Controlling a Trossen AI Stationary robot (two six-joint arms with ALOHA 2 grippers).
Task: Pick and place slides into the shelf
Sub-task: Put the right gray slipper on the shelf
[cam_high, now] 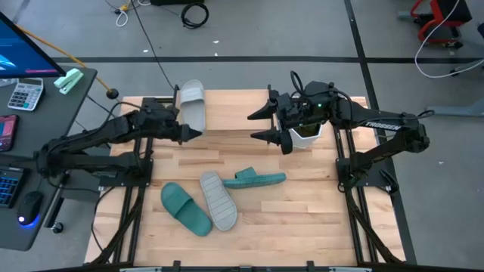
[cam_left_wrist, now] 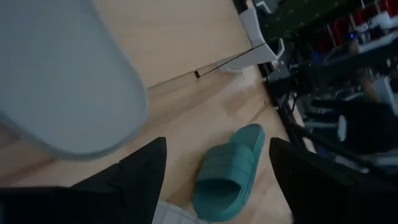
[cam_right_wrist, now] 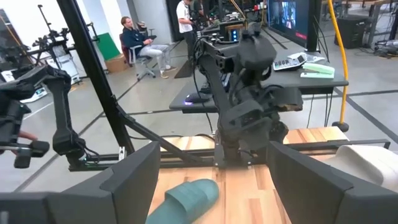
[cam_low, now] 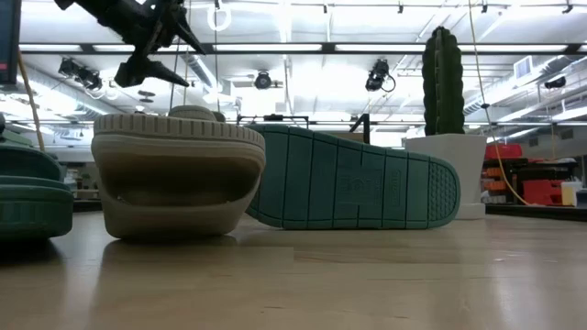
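One grey slide [cam_high: 192,103] is seen lying on the shelf [cam_high: 227,113] at the desk's far edge, on its left part, so this one is judged placed. A white pot [cam_high: 305,134] is partly hidden under the right arm at the shelf's right end.

Three slides remain on the desk [cam_high: 302,211], near its middle: a teal slide [cam_high: 185,208] lying flat, a grey slide [cam_high: 218,199] sole-up touching it, and a second teal slide [cam_high: 257,180] tipped on its edge just beside. The task is judged about one quarter done, with three picks left.

The left claw [cam_high: 190,133] is held above the shelf's front edge, just beside the placed grey slide, released and empty. The right claw [cam_high: 261,125] is held above the shelf's right part, spread wide, nothing between its fingers.

Surface: light wooden slats, bare apart from the slides and a white pot with a cactus. Room: a grey side table with a keyboard [cam_high: 10,186], a calculator [cam_high: 26,94] and a mouse [cam_high: 29,202] is noted left of the desk; cables lie on the floor. A cactus [cam_low: 443,82] is seen in the low view, and seated and standing people are seen far off in the right wrist view.
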